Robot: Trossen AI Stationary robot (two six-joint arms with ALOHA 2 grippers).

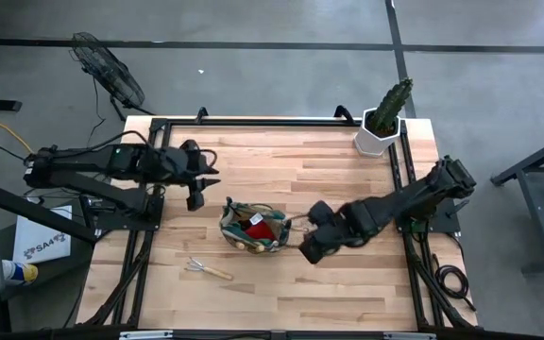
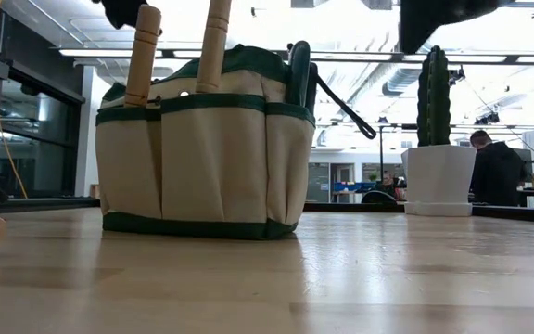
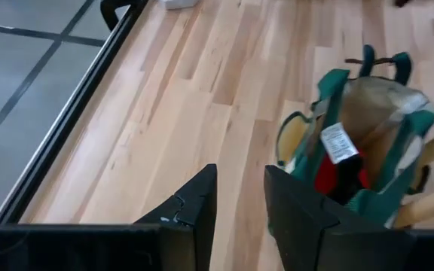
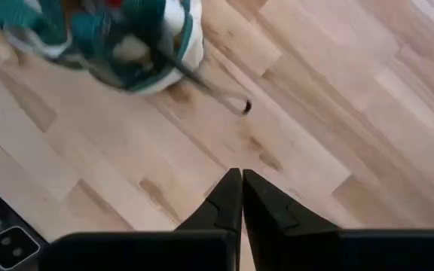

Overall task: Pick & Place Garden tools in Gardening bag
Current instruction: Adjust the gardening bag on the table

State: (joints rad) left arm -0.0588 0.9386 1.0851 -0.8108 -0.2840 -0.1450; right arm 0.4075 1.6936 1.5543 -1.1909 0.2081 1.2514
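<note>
The gardening bag (image 1: 253,227), tan with green trim, stands upright on the table's middle. Two wooden tool handles (image 2: 144,51) stick up out of it, and a red piece (image 3: 328,175) lies inside. A wooden-handled hand rake (image 1: 208,269) lies flat on the table, nearer the front edge than the bag. My left gripper (image 3: 239,211) hovers open to the bag's far left, with nothing between its fingers. My right gripper (image 4: 241,199) is shut and empty, above bare wood just right of the bag (image 4: 104,30).
A green cactus (image 1: 390,99) in a white pot (image 1: 376,140) stands at the table's far right corner. A dark looped strap juts from the bag above the wood toward my right gripper. Bare wood lies all around the bag.
</note>
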